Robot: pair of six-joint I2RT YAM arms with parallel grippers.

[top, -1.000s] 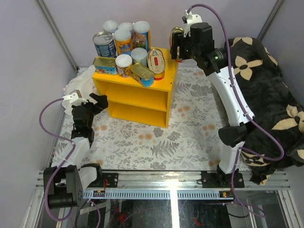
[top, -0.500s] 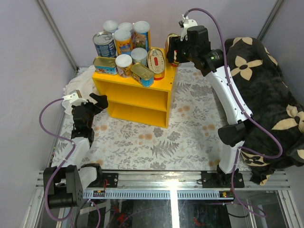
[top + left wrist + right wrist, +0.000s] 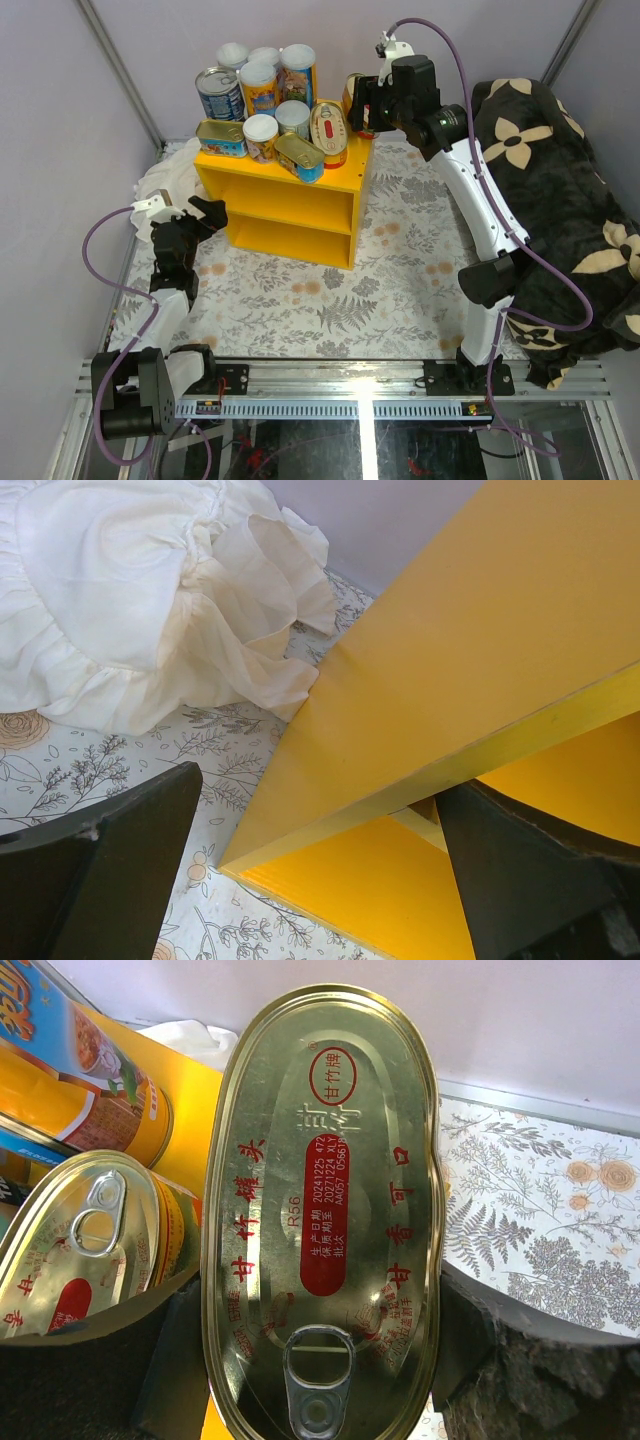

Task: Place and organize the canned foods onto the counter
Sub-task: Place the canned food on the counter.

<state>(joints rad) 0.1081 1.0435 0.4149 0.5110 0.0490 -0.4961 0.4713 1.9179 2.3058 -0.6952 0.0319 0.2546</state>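
Observation:
Above the right rear corner of the yellow counter [image 3: 290, 190] my right gripper [image 3: 358, 103] is shut on a gold oval fish tin [image 3: 320, 1220], lid facing the wrist camera and a finger on each long side. A second oval tin [image 3: 328, 133] lies on the counter top just below and left of it. Tall white-lidded cans [image 3: 258, 85], a blue-labelled steel can [image 3: 219, 93] and rectangular tins [image 3: 300, 157] crowd the rest of the top. My left gripper [image 3: 205, 215] is open and empty, low at the counter's left front corner [image 3: 300, 780].
A crumpled white cloth [image 3: 165, 180] lies on the floral floor left of the counter, close to the left arm. A dark blanket with pale flowers [image 3: 560, 200] is heaped along the right side. Both shelves of the counter stand open toward the arms.
The right gripper has carried the oval tin leftward, closer over the counter's right rear corner. The left arm and the cans on the counter have not moved.

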